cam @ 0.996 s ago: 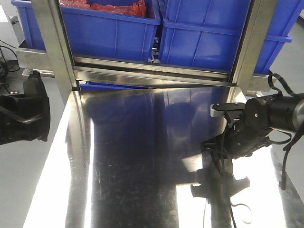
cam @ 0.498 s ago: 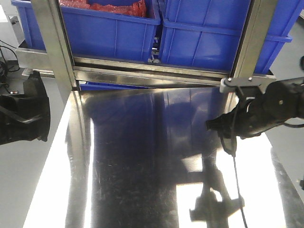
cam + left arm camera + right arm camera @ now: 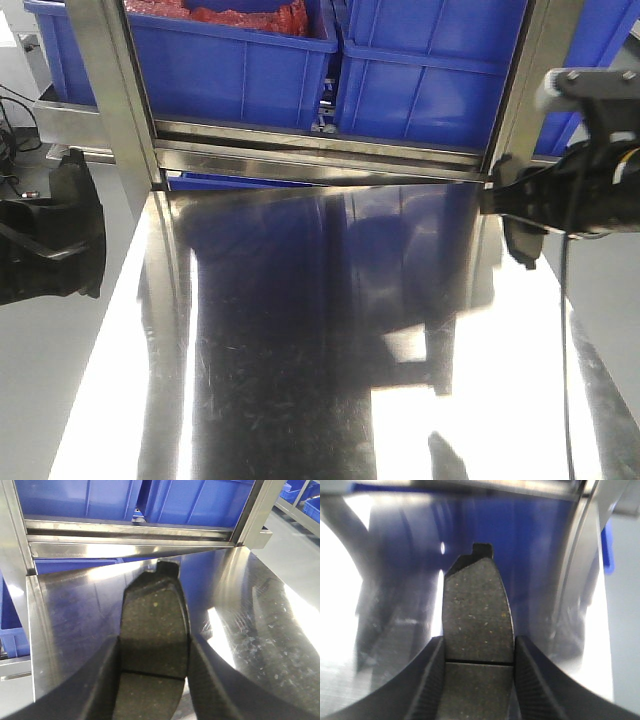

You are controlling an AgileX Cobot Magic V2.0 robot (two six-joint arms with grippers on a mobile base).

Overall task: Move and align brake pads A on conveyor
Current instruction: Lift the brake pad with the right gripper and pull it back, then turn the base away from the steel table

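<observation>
My left end effector (image 3: 154, 647) grips the left pad (image 3: 155, 612), and my right end effector (image 3: 479, 650) grips the right pad (image 3: 477, 610). Both hang above the shiny tabletop (image 3: 300, 380). I see no conveyor, so I think placing and lining up are not done yet.

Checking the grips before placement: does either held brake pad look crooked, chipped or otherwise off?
Nothing stands out. The left gripper holds one brake pad and the right gripper a second brake pad, both straight between the fingers, faces unchipped. The steel table shows only light scuffs.
</observation>
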